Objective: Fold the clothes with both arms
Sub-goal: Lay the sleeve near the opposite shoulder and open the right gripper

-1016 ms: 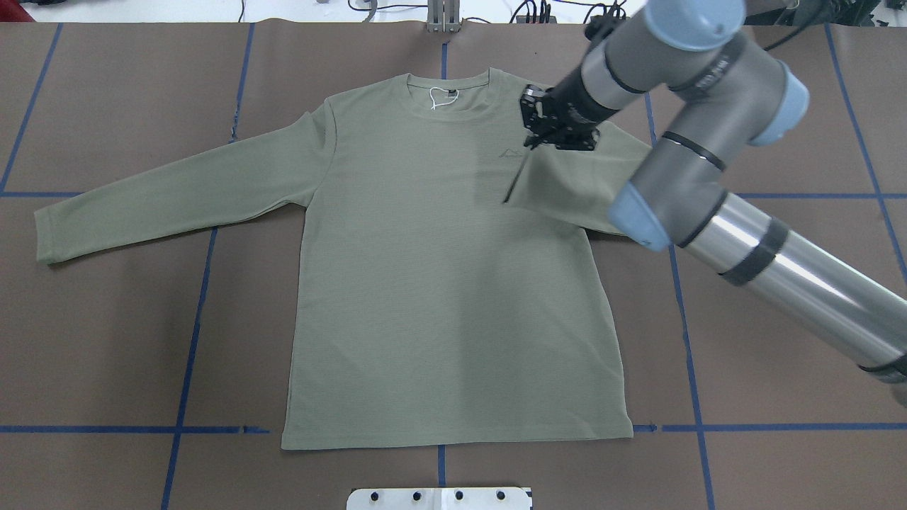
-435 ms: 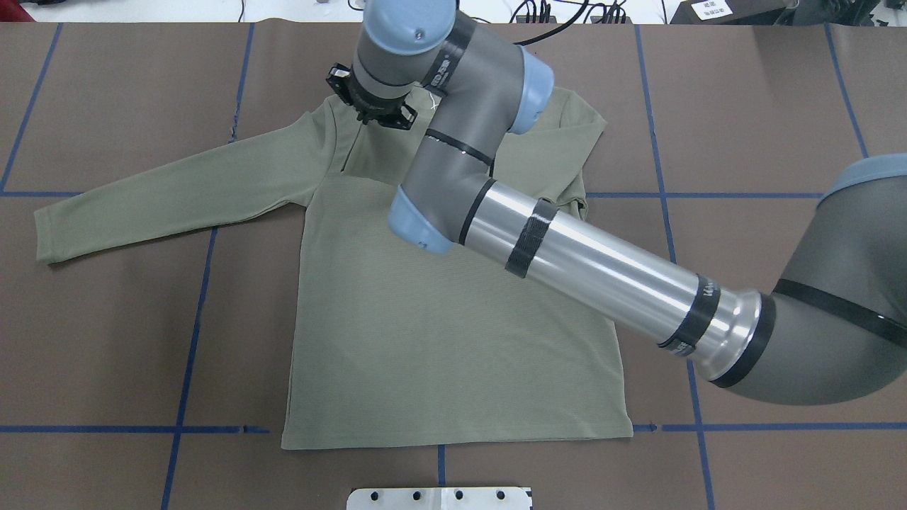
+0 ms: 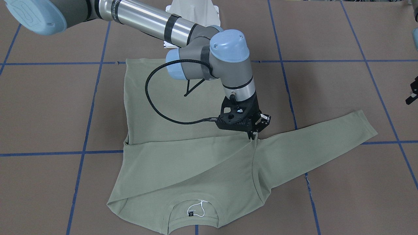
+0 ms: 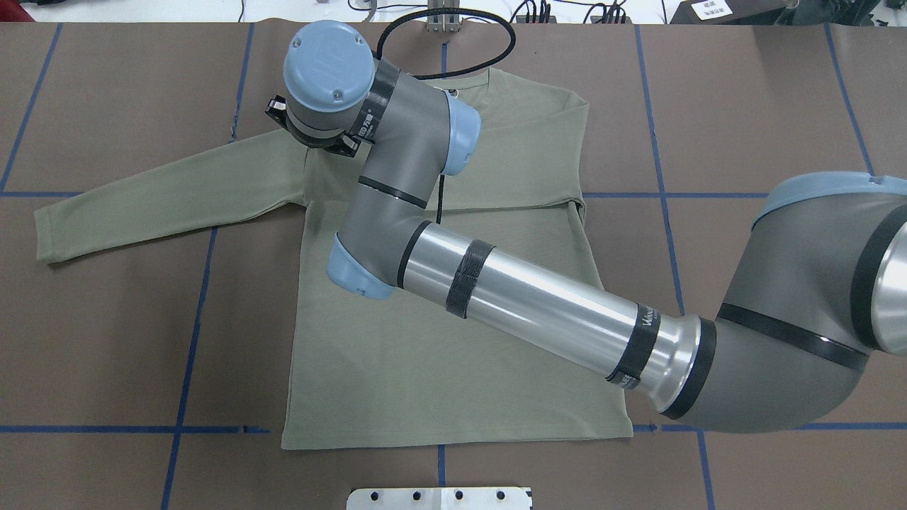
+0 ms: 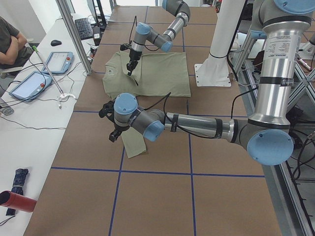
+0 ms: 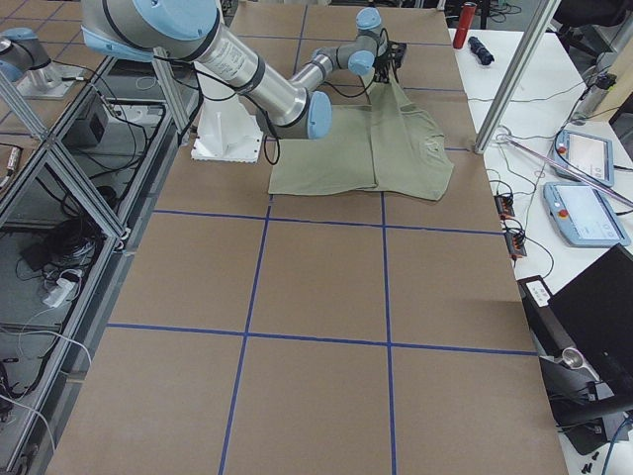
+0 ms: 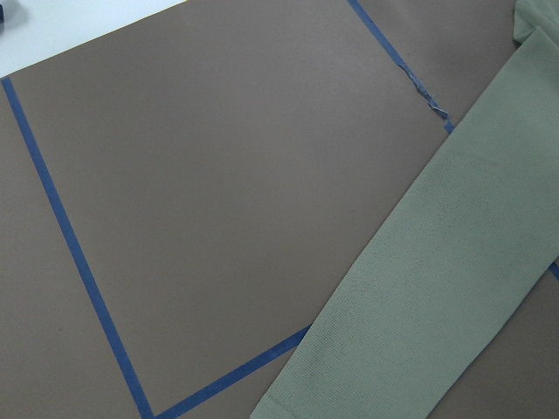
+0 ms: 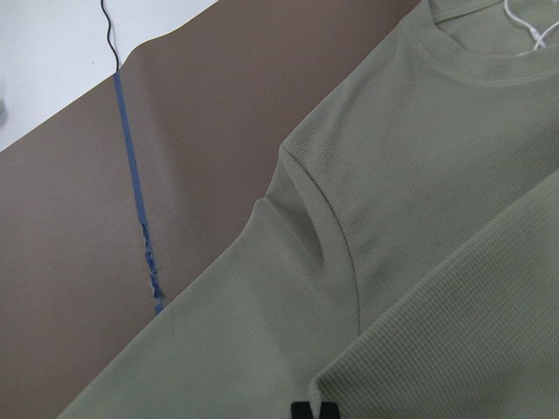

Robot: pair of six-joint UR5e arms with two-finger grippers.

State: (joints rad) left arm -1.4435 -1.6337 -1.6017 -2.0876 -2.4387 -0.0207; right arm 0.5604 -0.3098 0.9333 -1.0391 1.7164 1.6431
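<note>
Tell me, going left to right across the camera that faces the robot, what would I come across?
The shirt's folded shoulder → neck label → right gripper pinching the folded-over sleeve → outstretched sleeve's cuff.

The shirt [image 4: 425, 375] is a muted sage green all over, with a fine ribbed knit texture. It has a black neck label [image 3: 191, 212] with a white string [image 3: 200, 205] on it. The table [image 4: 106, 319] is flat brown, crossed by blue tape lines [image 4: 106, 428] in a big grid. The right arm [image 4: 538, 304] is shiny silver and dark grey with black bands and light-blue caps [image 4: 328, 64]. The right gripper [image 3: 252, 134] and cable [image 3: 145, 86] are black.
</note>
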